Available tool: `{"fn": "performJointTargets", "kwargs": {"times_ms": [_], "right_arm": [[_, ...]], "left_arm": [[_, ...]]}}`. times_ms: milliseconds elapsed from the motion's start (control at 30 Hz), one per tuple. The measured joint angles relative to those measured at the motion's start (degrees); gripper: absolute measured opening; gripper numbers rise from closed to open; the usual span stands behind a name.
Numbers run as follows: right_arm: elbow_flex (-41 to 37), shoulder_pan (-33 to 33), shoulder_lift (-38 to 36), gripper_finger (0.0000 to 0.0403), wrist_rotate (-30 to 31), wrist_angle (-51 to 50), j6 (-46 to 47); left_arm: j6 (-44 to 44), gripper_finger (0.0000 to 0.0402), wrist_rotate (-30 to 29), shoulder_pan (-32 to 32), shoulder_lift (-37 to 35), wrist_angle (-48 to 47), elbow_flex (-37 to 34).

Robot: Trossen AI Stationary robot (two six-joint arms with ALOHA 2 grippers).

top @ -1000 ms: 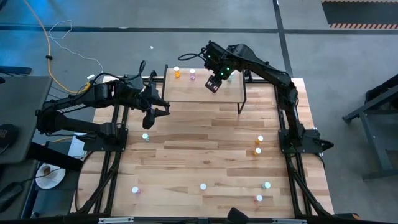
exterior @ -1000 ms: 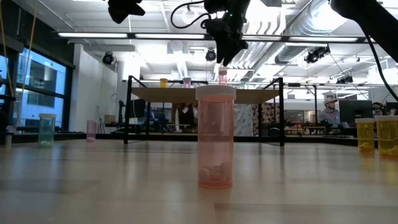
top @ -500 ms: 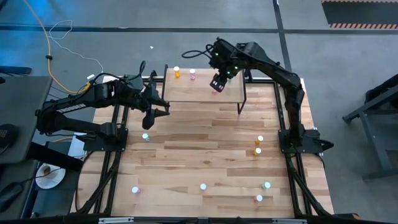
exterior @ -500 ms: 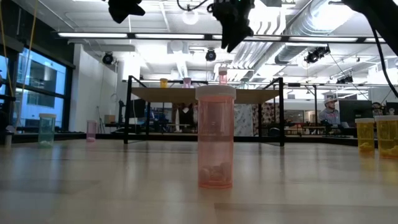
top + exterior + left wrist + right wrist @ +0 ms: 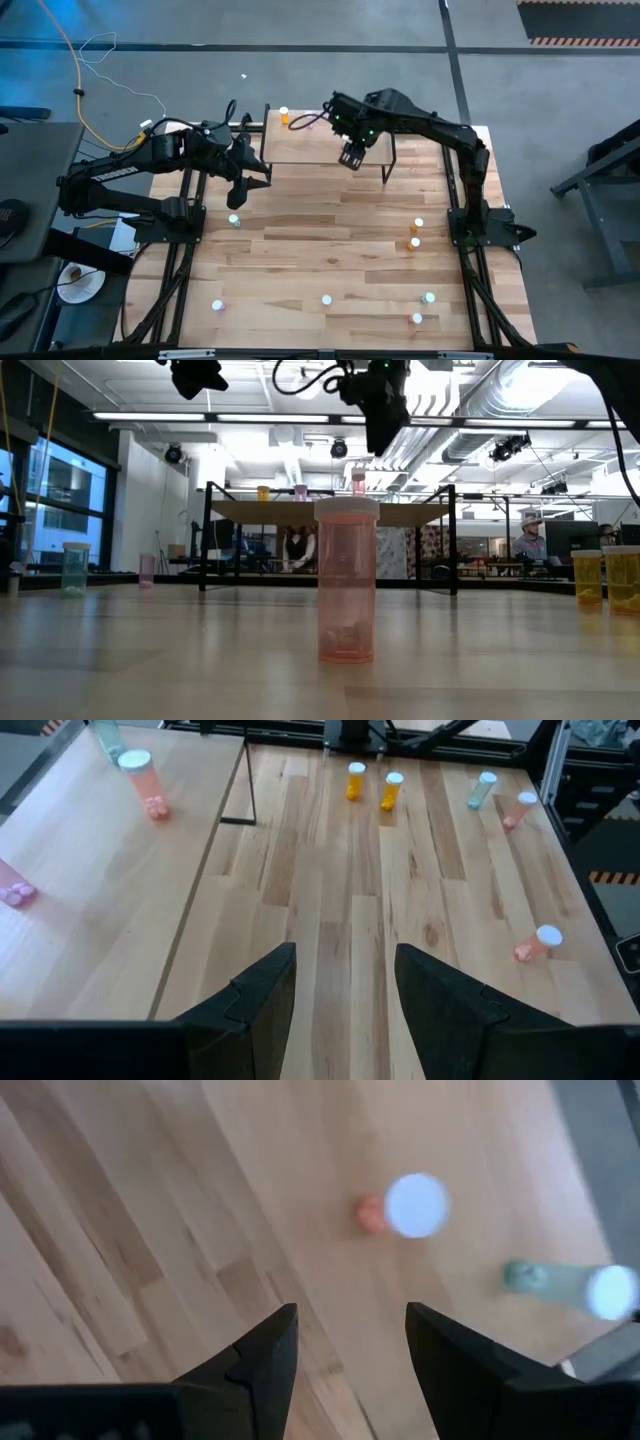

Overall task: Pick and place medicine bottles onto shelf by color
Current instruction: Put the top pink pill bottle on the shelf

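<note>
two empty grippers: our right gripper (image 5: 349, 157) spread above the shelf (image 5: 300, 145), left gripper (image 5: 240, 186) spread beside it. we risk toppling the shelved pink bottle (image 5: 405, 1207) if descending carelessly.

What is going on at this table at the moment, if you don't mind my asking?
A two-armed robot is sorting small medicine bottles onto the shelf. The right gripper hangs open and empty over the shelf's front edge, where an orange bottle and a few others stand. The left gripper waits open above the table's left side, near a teal bottle. Several more bottles, like the two orange ones, are on the table.
</note>
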Motion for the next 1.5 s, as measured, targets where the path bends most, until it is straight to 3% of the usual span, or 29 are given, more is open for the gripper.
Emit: {"fn": "performJointTargets", "kwargs": {"times_ms": [200,467,667,867,1133,1500], "right_arm": [[-11.11,0.23,-6.30,0.0179,-0.03,6.49,1.71],[-28.45,0.54,-19.95,0.0178,-0.62,23.05,6.16],[-39.29,0.54,-26.16,0.0178,-5.37,36.05,8.96],[-46.82,0.32,-27.16,0.0178,-6.42,43.91,8.74],[-56.73,-0.66,-27.14,0.0178,-6.35,61.44,8.44],[-62.32,0.72,-27.05,0.0178,-0.54,71.59,9.06]], "left_arm": [[-0.01,0.0163,0.01,0.02,0.00,-0.16,0.00],[0.01,0.0163,0.03,0.02,0.00,0.13,0.00],[-0.01,0.0163,0.04,0.02,0.00,0.26,0.00],[-0.01,0.0163,0.04,0.00,0.00,0.28,0.00],[-0.01,0.0163,0.04,0.02,0.00,0.31,0.00],[-0.01,0.0163,0.05,0.01,0.00,0.30,0.00]]}}
